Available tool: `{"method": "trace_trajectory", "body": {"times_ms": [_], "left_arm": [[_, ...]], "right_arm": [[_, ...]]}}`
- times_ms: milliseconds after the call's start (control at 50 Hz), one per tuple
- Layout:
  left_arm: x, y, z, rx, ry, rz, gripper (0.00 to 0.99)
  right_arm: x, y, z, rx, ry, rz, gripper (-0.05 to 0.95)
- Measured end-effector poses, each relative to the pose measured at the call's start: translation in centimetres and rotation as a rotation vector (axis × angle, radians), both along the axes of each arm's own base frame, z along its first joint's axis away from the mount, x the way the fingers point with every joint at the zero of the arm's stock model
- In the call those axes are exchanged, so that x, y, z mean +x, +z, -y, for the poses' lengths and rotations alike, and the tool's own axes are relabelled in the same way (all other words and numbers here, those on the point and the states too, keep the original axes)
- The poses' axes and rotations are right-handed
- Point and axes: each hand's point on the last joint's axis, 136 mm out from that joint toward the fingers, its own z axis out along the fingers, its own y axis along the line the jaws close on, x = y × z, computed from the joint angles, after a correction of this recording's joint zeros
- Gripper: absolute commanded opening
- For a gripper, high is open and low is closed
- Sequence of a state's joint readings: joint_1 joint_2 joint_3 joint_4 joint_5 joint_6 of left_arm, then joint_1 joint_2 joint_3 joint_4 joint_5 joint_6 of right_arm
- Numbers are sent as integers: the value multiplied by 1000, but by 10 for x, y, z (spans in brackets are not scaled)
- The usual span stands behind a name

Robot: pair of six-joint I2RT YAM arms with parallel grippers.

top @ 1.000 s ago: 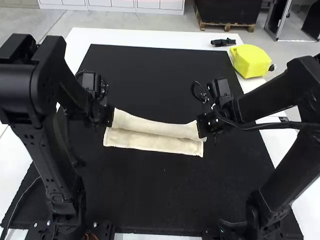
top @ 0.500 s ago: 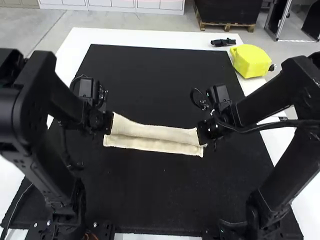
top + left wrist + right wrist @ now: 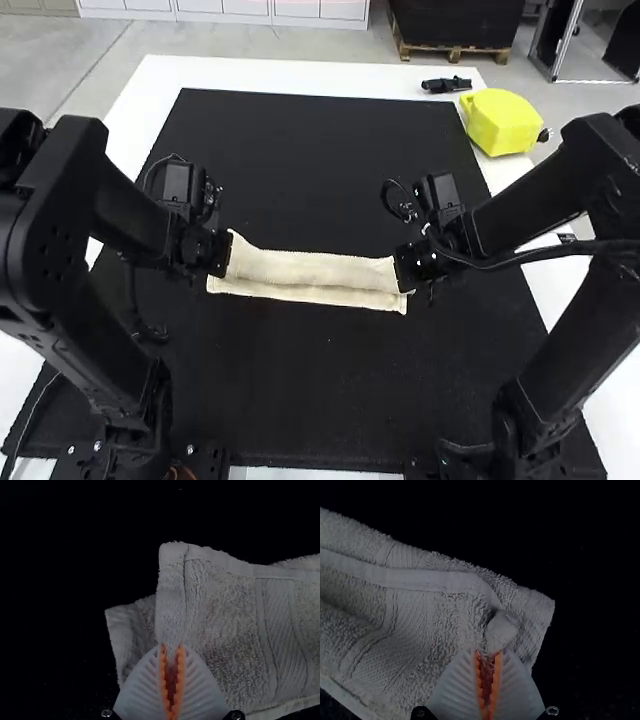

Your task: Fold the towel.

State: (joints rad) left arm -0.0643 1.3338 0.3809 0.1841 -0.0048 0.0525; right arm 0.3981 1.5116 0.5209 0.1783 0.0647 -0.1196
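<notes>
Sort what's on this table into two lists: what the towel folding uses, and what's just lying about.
For the job:
- towel
- left claw, gripping it
- right claw, gripping it
- black mat under the towel

Lying about:
- yellow object
- small black object beside it

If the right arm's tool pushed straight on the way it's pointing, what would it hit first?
More of the towel, just beyond the right tool; then probably the black mat, though depth is unclear.

The tool (image 3: 404, 268) pinches the towel (image 3: 410, 607) (nubbly stuff) by a corner.
</notes>
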Motion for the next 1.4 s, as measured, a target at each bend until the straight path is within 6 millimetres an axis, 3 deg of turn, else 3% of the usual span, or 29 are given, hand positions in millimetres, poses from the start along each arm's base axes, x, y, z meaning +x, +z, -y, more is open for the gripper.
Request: {"method": "trace_trajectory", "body": {"times_ms": [80,120,140,160,180,240,320,360,460,640,840,1000,1180,1280,1400], "left_arm": [[1,2,5,0,-8,9,34],[3,3,6,3,-7,18,248],[3,4,5,7,-4,24,487],[4,5,5,9,0,29,659],[5,6,4,12,3,35,731],[9,10,2,23,17,55,733],[12,13,-1,31,34,75,739],[12,14,-3,35,40,79,789],[14,16,-4,42,48,91,877],[25,27,-11,55,72,154,938],[31,23,-16,75,83,168,959],[33,25,-16,77,85,175,959],[43,37,-19,89,99,208,959],[54,45,-19,92,105,237,959],[59,39,-19,94,107,235,959]], "right_arm": [[1,1,-1,2,1,5,5],[2,2,-1,4,1,12,146],[3,3,-1,5,1,16,203],[4,3,-1,6,0,20,264],[5,4,-1,6,-1,23,408],[6,4,-1,3,1,29,774],[8,6,-1,-2,4,41,857],[8,7,-1,-5,10,45,908],[8,7,-1,-11,18,47,913],[19,15,1,9,6,91,915],[51,24,36,46,-100,93,916],[50,5,53,47,-140,8,916],[42,-4,52,49,-139,-52,915],[45,1,45,53,-133,-57,915],[51,17,33,69,-126,-20,915]]}}
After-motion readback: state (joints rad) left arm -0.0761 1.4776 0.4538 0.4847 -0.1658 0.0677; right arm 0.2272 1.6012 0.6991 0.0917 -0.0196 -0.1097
